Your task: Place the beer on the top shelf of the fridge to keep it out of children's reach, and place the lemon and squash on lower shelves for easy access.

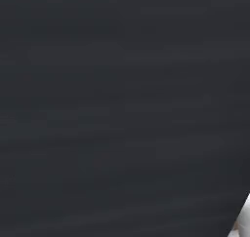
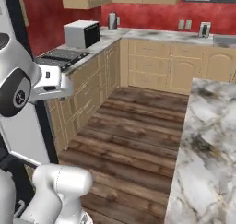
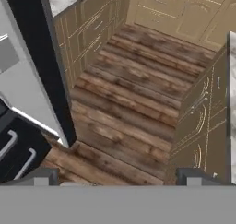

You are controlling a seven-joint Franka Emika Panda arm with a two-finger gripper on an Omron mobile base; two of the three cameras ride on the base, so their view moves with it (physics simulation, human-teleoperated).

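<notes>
- We are seeing the fridge (image 3: 32,75) as a tall cabinet with a black side edge and a light-grey front panel, taking up the left of the hand view; in the right base view its black edge and pale panel are standing at the far left, behind the white arm (image 2: 27,85).
- In the left base view a flat dark surface is covering nearly everything, too close and too plain for us to say what it is.
- We are looking along the gripper (image 3: 117,177), and its two dark finger tips are standing far apart at the bottom of the hand view, so the claw is wide open and holding nothing.
- Between the tips the brown plank floor (image 3: 133,85) is lying well below the hand.
- Two pale bar handles (image 3: 18,154) are showing on a dark front at the lower left of the hand view, just below the grey panel.
- Tan wooden cupboards (image 2: 92,85) are running along the left wall beside the fridge and on around the back corner.
- On the counter above them a white microwave (image 2: 82,33) and a metal kettle (image 2: 112,21) are standing in front of a red wall (image 2: 152,13).
- A marble counter (image 2: 207,144) is filling the right side of the right base view, with the floor between it and the cupboards.
</notes>
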